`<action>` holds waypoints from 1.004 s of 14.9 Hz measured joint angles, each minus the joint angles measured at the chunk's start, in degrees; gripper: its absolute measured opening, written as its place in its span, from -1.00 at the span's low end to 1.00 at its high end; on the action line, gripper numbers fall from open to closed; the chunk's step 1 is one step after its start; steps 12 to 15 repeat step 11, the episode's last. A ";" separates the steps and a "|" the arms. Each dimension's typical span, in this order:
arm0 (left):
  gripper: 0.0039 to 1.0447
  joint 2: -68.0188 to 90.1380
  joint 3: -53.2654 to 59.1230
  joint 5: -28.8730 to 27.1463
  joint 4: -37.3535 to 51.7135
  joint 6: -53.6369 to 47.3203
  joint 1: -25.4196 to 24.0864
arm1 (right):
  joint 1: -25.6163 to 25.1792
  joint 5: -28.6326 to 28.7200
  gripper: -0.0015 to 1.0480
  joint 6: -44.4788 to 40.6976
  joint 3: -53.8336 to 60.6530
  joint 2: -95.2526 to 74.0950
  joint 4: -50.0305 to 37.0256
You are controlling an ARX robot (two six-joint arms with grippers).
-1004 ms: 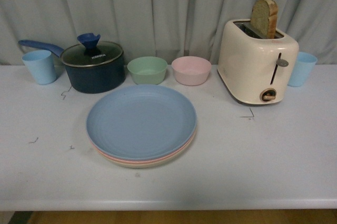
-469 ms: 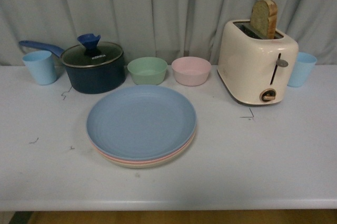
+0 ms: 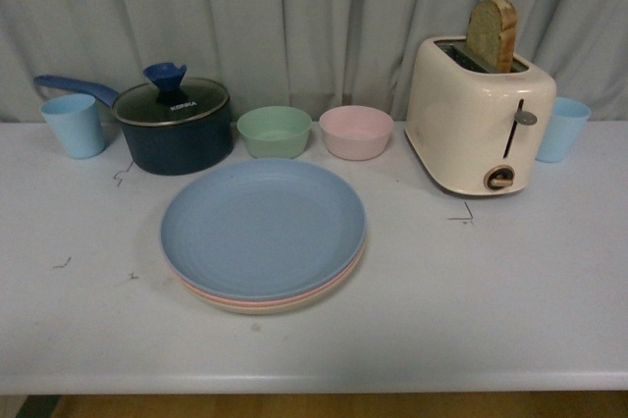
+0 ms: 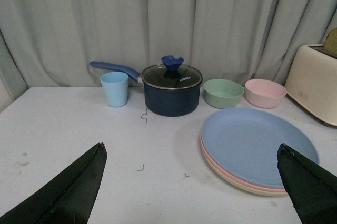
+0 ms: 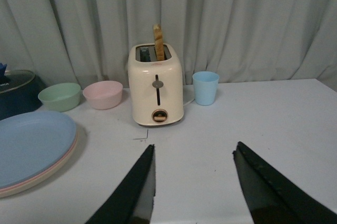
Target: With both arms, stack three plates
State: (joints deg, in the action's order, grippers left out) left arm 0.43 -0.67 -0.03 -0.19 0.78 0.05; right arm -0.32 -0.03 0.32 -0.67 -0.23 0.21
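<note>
Three plates lie in one stack at the middle of the white table: the blue plate on top, the pink plate's rim under it, the beige plate's rim at the bottom. The stack also shows in the left wrist view and the right wrist view. My left gripper is open and empty, above the table beside the stack. My right gripper is open and empty, over bare table before the toaster. Neither arm shows in the front view.
At the back stand a light blue cup, a dark blue pot with glass lid, a green bowl, a pink bowl, a cream toaster holding bread and another blue cup. A grey curtain hangs behind.
</note>
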 joint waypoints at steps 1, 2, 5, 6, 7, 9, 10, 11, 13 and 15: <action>0.88 0.00 0.00 0.00 0.00 0.00 0.00 | 0.00 0.00 -0.06 0.00 0.00 0.00 0.00; 0.88 0.00 0.00 0.00 0.00 -0.02 0.00 | 0.00 0.00 0.01 0.02 0.00 0.00 0.02; 0.88 0.00 0.00 0.00 0.00 0.00 0.00 | 0.00 0.00 0.25 0.02 0.00 0.00 0.00; 0.88 0.00 0.00 0.00 0.00 -0.02 0.00 | 0.00 0.00 0.35 0.00 0.00 0.00 0.00; 0.88 0.00 0.00 0.00 0.00 -0.02 0.00 | 0.00 0.00 0.39 0.00 0.00 0.00 0.02; 0.88 0.00 0.00 0.00 0.00 0.00 0.00 | 0.00 0.00 0.56 0.02 0.00 0.00 0.00; 0.88 0.00 0.00 0.00 0.00 0.00 0.00 | 0.00 0.00 0.63 0.00 0.00 0.00 0.00; 0.88 0.00 0.00 0.00 0.00 0.00 0.00 | 0.00 0.00 0.70 0.00 0.00 0.00 0.02; 0.88 0.00 0.00 0.00 0.00 0.00 0.00 | 0.00 0.00 0.70 0.00 0.00 0.00 0.02; 0.88 0.00 0.00 0.00 0.00 0.00 0.00 | 0.00 0.00 0.70 0.00 0.00 0.00 0.02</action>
